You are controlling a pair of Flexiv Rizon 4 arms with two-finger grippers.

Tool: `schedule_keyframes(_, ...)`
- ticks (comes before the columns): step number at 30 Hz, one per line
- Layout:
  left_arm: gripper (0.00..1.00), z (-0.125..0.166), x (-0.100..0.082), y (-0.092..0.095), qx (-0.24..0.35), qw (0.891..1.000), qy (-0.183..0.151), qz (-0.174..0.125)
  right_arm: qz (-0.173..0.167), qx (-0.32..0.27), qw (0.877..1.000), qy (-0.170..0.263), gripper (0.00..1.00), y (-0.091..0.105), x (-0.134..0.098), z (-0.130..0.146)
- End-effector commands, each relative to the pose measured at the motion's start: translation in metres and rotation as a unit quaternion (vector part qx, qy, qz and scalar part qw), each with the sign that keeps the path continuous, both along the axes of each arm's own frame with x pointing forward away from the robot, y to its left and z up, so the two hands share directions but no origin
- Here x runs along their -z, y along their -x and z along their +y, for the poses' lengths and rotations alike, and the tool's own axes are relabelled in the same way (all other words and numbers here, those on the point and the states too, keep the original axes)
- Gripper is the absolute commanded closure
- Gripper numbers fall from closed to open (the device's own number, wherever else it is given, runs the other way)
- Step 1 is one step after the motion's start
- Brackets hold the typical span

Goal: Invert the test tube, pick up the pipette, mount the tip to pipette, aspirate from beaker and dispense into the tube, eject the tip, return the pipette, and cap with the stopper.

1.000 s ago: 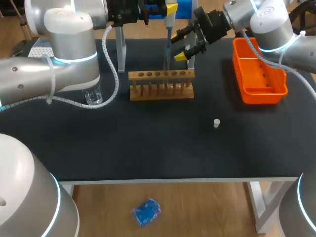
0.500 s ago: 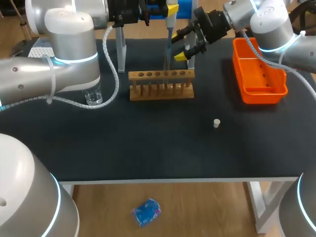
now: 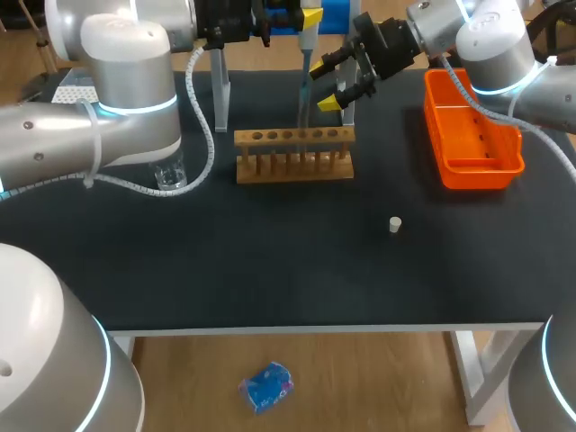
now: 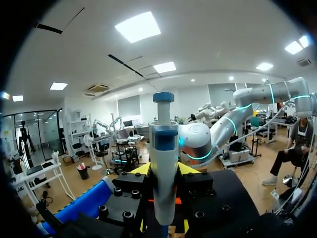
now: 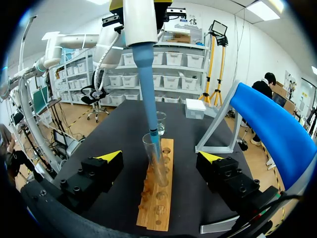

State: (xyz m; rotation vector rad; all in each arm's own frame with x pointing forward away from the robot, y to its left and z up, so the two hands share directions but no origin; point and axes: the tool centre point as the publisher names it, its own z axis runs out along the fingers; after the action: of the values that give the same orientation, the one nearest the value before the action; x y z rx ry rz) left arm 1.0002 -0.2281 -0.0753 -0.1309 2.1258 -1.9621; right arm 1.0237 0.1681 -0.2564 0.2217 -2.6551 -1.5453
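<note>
- While the left arm reaches along the bench's back edge in the head view, the left claw (image 3: pixel 304 16) is clamped on the pipette (image 3: pixel 307 47). The pipette hangs straight down, its tip inside the test tube (image 3: pixel 303 115) standing in the wooden rack (image 3: pixel 294 153).
- Just beside that tube sits the right claw (image 3: pixel 324 85), fingers spread wide and gripping nothing.
- The stopper (image 3: pixel 394 224) lies alone on open bench toward the front right. The orange bin (image 3: pixel 472 135) hugs the right edge, and the beaker (image 3: pixel 169 175) stands left of the rack, tucked under the left arm.
- Left wrist view: the pipette body rises up the middle, and the yellow fingertips (image 4: pixel 140 169) press it from both sides. That's a firm hold.
- Right wrist view: the right claw gapes, and the tube stands upright between the fingers, apart from both. The pipette's blue end dips into the tube's mouth.
- The rack runs straight ahead of the claw, with the beaker beyond its far end and the blue stand (image 5: pixel 272 129) off to one side.
</note>
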Motion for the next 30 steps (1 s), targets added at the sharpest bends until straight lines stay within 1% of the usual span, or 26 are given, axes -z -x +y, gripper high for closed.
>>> schedule_keyframes(1, 1.00, -0.001, 0.002, -0.002, 0.001, 1.000, 0.003, -0.001, 0.001, -0.002, 1.000, 0.001, 0.00, -0.001, 0.000, -0.001)
schedule_keyframes(17, 1.00, -0.002, 0.010, 0.000, 0.001, 1.000, 0.007, 0.003, 0.001, -0.002, 1.000, 0.001, 0.00, -0.001, 0.000, -0.001)
schedule_keyframes(30, 1.00, -0.002, 0.016, -0.004, 0.002, 1.000, 0.007, 0.009, 0.001, -0.002, 1.000, 0.001, 0.00, -0.001, 0.000, -0.001)
